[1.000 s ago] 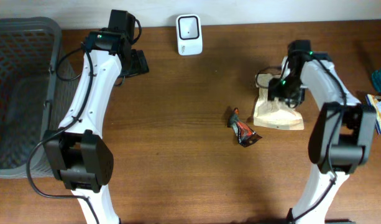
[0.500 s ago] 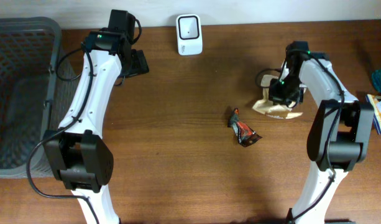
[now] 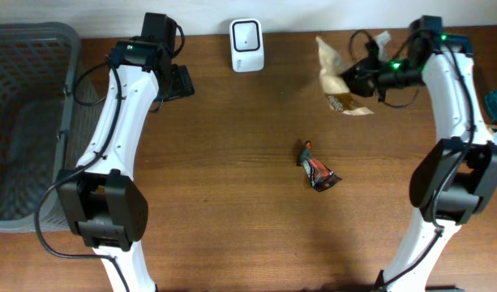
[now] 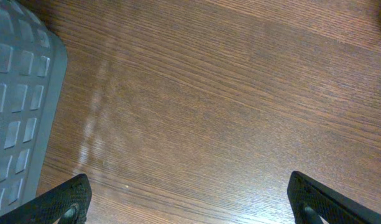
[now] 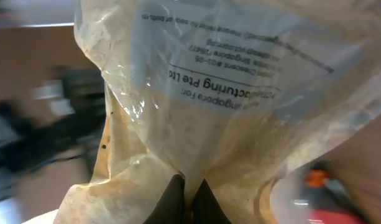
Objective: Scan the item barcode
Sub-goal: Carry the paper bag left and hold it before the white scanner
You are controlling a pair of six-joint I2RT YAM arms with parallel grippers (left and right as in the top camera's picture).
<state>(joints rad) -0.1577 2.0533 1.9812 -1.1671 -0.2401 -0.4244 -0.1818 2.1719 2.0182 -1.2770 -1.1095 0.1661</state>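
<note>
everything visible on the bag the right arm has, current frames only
The bag is a crinkled, translucent plastic pouch with pale beige contents and black printed text. It looks lifted off the table, crumpled, at the back, right of the white scanner and apart from it. The right gripper is shut on it; its fingers pinch a fold of film. Nothing else touches it.

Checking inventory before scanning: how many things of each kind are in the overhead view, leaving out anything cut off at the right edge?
Scanner: 1
Basket: 1
Clear bag: 1
Dark wrapper: 1
Total: 4
</note>
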